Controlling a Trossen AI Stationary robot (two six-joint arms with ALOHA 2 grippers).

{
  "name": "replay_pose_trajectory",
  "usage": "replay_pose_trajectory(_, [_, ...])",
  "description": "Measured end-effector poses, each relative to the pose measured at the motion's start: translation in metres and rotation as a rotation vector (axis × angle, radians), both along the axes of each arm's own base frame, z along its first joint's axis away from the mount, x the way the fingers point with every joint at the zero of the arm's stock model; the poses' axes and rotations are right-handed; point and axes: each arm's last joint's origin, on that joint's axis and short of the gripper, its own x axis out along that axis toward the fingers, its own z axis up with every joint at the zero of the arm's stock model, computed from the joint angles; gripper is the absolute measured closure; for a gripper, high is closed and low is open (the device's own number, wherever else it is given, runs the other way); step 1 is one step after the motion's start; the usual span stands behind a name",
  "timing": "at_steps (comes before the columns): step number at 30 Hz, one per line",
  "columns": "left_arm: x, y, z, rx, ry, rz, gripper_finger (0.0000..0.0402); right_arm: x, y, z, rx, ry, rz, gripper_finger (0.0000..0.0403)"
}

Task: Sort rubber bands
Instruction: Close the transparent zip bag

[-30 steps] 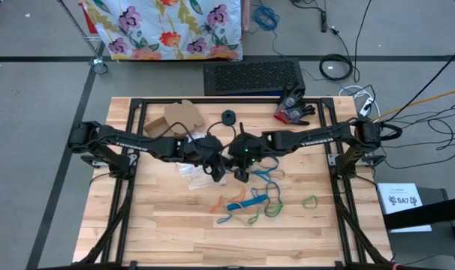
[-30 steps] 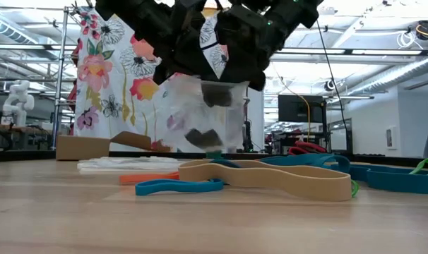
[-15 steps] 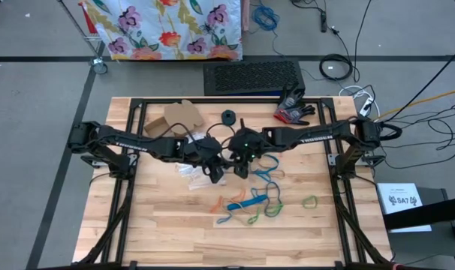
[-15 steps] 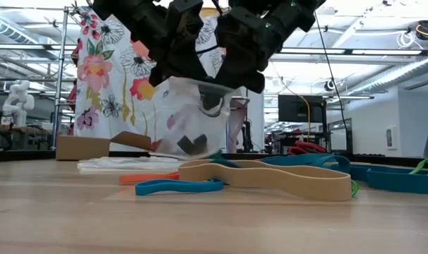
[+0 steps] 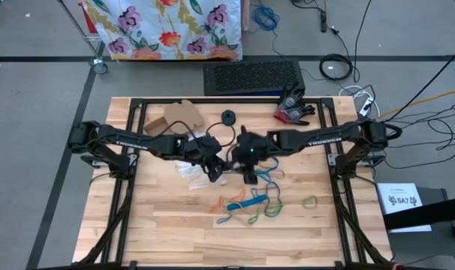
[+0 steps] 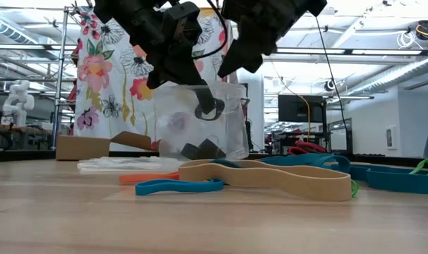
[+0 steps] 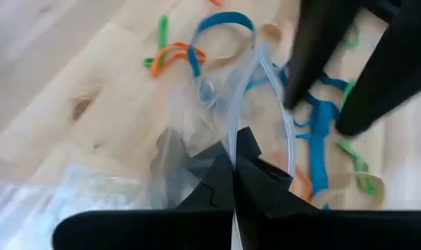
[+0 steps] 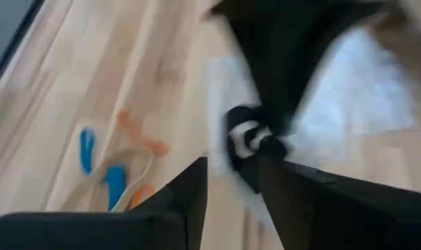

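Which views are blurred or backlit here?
Right wrist view: heavy motion smear, rubber bands just colour blobs. Left wrist view: the clear bag and bands soft. Low view: bright room behind, both arms silhouetted, near bands sharp. High view: even light, crisp.

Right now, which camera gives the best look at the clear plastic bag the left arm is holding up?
The low view: the clear bag hangs side-on with black bands inside. The left wrist view shows its open mouth and pinched edge, but soft, the high view a pale patch between the arms, the right wrist view a blur.
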Motion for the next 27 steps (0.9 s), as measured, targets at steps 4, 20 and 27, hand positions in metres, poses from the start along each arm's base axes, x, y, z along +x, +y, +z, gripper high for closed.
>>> replay_pose_trajectory(4, [0.001,0.001,0.001,-0.008,-0.008,-0.004,0.0401,0.001,0.013,-0.003,-0.093,0.002,0.041,0.0284])
replay_pose_trajectory(20, [0.004,0.000,0.005,-0.041,-0.066,-0.033,0.0401,0.001,0.031,-0.014,-0.156,0.064,0.073,0.0384])
replay_pose_trajectory(27, [0.006,0.002,0.007,-0.044,-0.095,-0.009,0.0401,0.005,0.033,0.005,-0.133,0.023,0.016,0.0401])
